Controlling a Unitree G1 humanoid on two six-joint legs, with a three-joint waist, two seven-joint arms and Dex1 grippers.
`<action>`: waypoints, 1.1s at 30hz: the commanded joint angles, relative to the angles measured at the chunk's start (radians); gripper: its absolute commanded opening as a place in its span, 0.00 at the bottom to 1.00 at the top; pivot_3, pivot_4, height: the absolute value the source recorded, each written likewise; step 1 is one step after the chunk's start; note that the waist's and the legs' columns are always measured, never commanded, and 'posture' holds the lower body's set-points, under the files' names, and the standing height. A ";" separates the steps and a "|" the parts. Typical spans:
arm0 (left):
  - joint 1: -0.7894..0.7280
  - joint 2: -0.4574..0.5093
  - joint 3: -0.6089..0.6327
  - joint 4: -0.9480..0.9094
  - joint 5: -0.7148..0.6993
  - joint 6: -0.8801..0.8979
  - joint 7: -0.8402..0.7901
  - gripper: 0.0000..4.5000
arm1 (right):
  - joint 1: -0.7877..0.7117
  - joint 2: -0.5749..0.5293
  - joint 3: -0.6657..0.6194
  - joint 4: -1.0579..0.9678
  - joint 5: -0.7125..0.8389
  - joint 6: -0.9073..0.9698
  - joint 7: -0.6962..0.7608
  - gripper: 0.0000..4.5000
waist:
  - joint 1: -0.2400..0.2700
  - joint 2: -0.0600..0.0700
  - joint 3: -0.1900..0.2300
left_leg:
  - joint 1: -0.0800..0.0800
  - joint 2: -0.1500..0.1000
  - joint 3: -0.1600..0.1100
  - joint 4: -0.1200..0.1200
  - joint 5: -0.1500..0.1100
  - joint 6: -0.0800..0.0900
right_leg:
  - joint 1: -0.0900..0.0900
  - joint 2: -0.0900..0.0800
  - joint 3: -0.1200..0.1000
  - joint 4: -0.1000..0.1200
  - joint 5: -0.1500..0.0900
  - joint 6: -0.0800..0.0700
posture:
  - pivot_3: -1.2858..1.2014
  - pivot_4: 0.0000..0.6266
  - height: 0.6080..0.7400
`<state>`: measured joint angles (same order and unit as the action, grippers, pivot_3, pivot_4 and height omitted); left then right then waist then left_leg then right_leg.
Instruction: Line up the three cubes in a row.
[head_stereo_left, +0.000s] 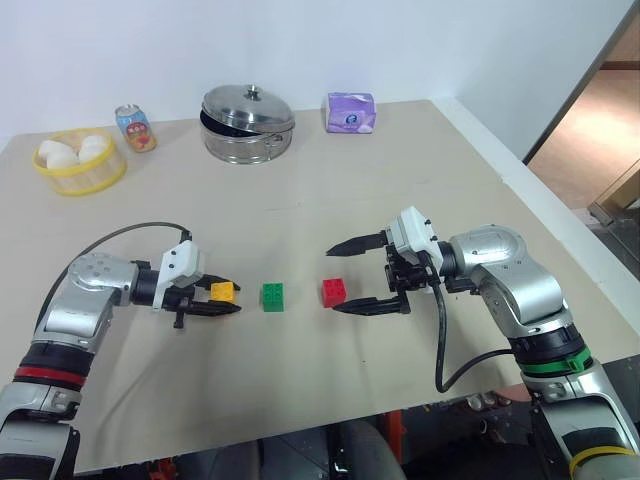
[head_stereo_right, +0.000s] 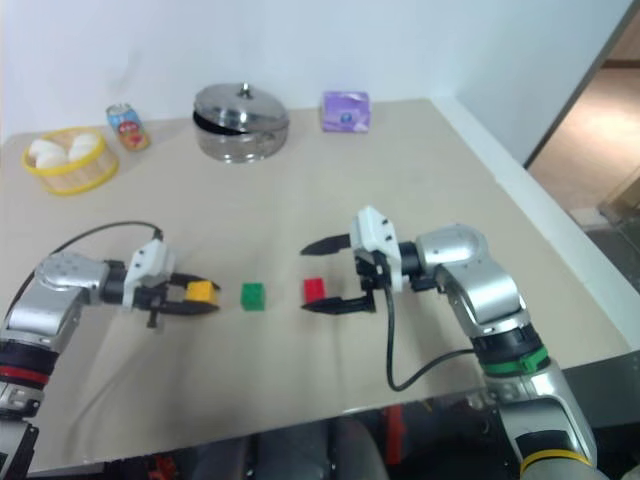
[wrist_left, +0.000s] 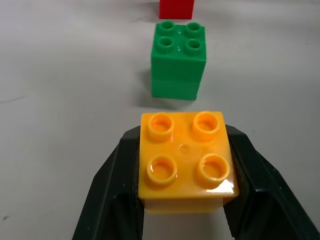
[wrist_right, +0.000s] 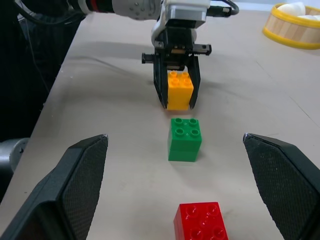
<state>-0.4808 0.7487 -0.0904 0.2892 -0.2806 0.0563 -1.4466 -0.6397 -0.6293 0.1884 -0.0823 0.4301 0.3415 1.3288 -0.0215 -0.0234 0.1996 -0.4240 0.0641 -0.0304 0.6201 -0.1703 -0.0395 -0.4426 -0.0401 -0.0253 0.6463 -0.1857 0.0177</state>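
The right gripper (head_stereo_left: 352, 277) stands spread wide above the table near the red cube (head_stereo_left: 334, 292), the left gripper (head_stereo_left: 226, 300) is clamped on the yellow cube (head_stereo_left: 222, 291), and the green cube (head_stereo_left: 272, 296) sits between them.

Bright, even indoor light is falling from above, casting soft, short shadows on the beige table (head_stereo_left: 330, 200). Glare is glinting off the orange-yellow cube (wrist_left: 186, 160). Head views are looking slightly hazy.
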 joint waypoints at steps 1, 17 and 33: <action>-0.022 -0.004 -0.001 0.019 0.015 -0.034 -0.004 0.30 | -0.009 -0.011 -0.035 -0.043 0.023 0.006 -0.002 1.00 | 0.000 0.000 0.000 | 0.000 0.000 0.000 0.000 0.000 0.000 | 0.000 0.000 0.000 0.000 0.000 0.000 | 0.52 0.24 1.00; -0.029 0.043 0.007 0.032 0.016 -0.021 -0.051 0.30 | -0.014 -0.027 -0.034 -0.058 0.030 0.034 -0.009 1.00 | 0.000 0.000 0.000 | 0.000 0.000 0.000 0.001 0.000 0.000 | 0.000 0.000 0.000 0.000 0.000 0.000 | 0.52 0.24 1.00; -0.018 0.048 0.004 0.070 0.054 -0.084 -0.037 0.30 | -0.006 -0.036 -0.034 -0.062 0.033 0.032 -0.004 1.00 | 0.000 0.000 0.000 | 0.000 0.000 0.000 0.001 0.000 0.000 | 0.000 0.000 0.000 0.001 0.000 0.000 | 0.52 0.24 1.00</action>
<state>-0.4926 0.7754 -0.1066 0.3522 -0.2339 -0.0065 -1.4868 -0.6398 -0.6554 0.1883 -0.1046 0.4469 0.3775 1.3245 -0.0215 -0.0234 0.1996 -0.4239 0.0641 -0.0303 0.6209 -0.1703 -0.0394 -0.4424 -0.0400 -0.0250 0.6469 -0.1855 0.0179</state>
